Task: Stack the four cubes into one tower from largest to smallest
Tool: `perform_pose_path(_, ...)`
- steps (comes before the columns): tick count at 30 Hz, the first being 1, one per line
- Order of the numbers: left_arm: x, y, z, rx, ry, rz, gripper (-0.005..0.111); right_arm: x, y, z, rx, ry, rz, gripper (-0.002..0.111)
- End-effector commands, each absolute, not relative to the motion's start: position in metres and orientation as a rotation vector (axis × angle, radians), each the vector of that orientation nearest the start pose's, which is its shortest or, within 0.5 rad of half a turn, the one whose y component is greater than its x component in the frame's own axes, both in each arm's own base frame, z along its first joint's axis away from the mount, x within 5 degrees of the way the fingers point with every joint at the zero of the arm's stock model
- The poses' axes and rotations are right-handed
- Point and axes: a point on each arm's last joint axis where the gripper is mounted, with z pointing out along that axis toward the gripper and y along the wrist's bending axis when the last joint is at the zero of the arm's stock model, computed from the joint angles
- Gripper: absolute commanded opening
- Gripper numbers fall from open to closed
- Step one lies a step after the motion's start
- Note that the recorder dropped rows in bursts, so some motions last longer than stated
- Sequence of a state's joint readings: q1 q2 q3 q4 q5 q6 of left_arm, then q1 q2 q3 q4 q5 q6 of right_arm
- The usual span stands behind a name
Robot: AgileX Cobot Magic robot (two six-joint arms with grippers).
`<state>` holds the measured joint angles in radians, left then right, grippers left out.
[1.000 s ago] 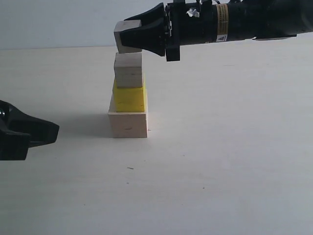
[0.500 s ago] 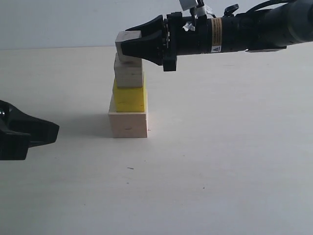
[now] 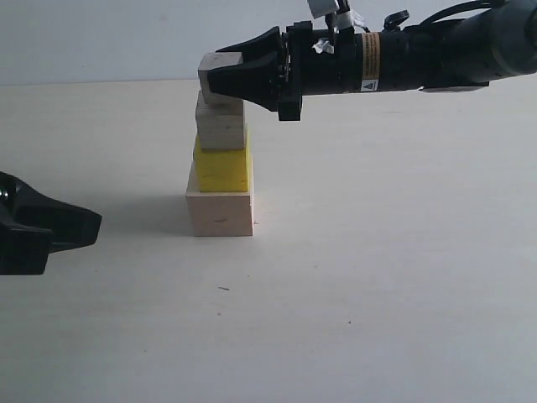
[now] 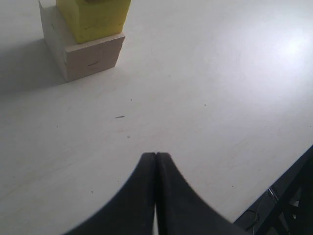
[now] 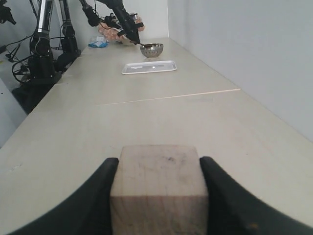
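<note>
A column stands on the table: a large pale wood cube [image 3: 220, 213] at the bottom, a yellow cube [image 3: 222, 170] on it, then a medium wood cube [image 3: 221, 126]. The smallest wood cube [image 3: 217, 65] sits right on top of the medium one, gripped between the jaws of my right gripper [image 3: 225, 74], which reaches in level from the right. The right wrist view shows that cube [image 5: 159, 188] pinched between both fingers. My left gripper [image 3: 88, 227] hangs well above the table at the left, shut and empty; its wrist view shows the closed tips [image 4: 155, 156] and the tower's base [image 4: 93, 54].
Far down the table in the right wrist view lie a white tray [image 5: 149, 67] and a metal bowl [image 5: 151, 49], with other robot arms [image 5: 44, 44] beyond. A dark crate edge [image 4: 288, 200] shows by the table edge.
The right gripper has come down with the smallest cube, from a gap above the medium cube to resting on it. Since half a second ago nothing has moved. The left gripper is still.
</note>
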<state>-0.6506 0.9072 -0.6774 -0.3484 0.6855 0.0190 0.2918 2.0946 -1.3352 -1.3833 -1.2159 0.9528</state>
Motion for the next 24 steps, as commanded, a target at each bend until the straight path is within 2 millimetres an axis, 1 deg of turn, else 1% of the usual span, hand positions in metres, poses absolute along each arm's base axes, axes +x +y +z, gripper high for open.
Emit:
perform_pose_path(1, 0.1236, -0.1176, 0.2922, 0.588, 2.372, -0.671, 0.001, 0.375, 0.2051, 0.2043, -1.147, 1.349, 1.158, 0.0)
perform_pose_path(3, 0.1236, -0.1175, 0.2921, 0.59, 2.372, -0.669, 0.001, 0.3726, 0.2093, 0.2042, -1.16, 1.342, 1.164, 0.0)
perform_pose_path(6, 0.1236, -0.1175, 0.2921, 0.59, 2.372, -0.669, 0.001, 0.3725, 0.2093, 0.204, -1.169, 1.334, 1.155, 0.0)
perform_pose_path(9, 0.1233, -0.1175, 0.2919, 0.59, 2.377, -0.67, 0.001, 0.3751, 0.2046, 0.204, -1.159, 1.339, 1.146, 0.0)
perform_pose_path(24, 0.123, -0.1174, 0.2917, 0.592, 2.38, -0.67, 0.001, 0.3742, 0.2045, 0.2029, -1.17, 1.351, 1.153, 0.0)
